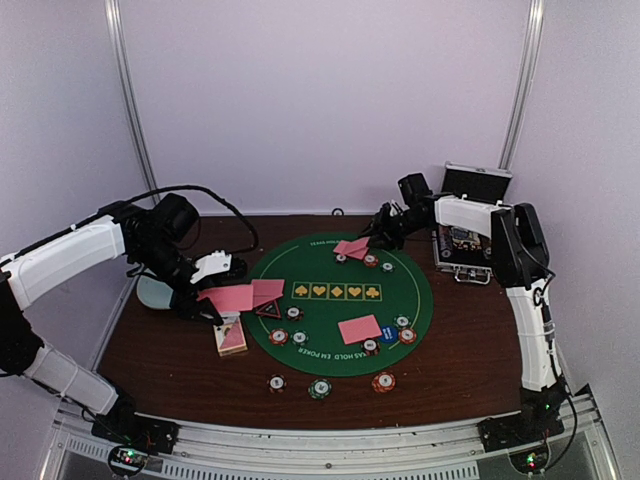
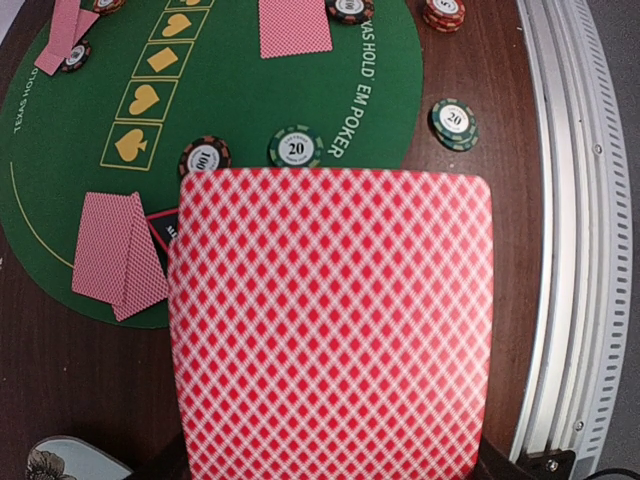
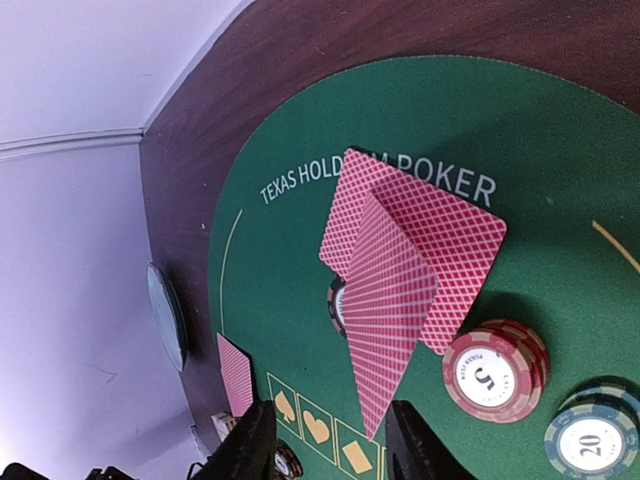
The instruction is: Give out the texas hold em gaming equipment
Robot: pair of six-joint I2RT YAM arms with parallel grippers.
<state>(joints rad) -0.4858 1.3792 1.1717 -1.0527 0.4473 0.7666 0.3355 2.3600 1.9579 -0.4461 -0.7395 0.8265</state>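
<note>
My left gripper (image 1: 207,291) is shut on a pink-red-backed card (image 1: 232,297) and holds it flat above the mat's left edge. In the left wrist view that card (image 2: 330,320) hides the fingers. Two cards (image 2: 115,255) and the black red-edged triangular marker (image 1: 267,310) lie beside it. My right gripper (image 1: 385,235) is open at the mat's far side. A tilted card (image 3: 385,300) leans over a flat card (image 3: 450,230) and a chip, its tip between my fingers (image 3: 250,440). A red 5 chip (image 3: 492,372) sits next to them.
The round green mat (image 1: 330,265) holds a card (image 1: 359,329), a blue button (image 1: 389,335) and several chips. Three chips (image 1: 319,388) lie on the wood at the front. A card deck (image 1: 231,337), the pale blue dish (image 1: 153,293) and the metal case (image 1: 465,245) stand around.
</note>
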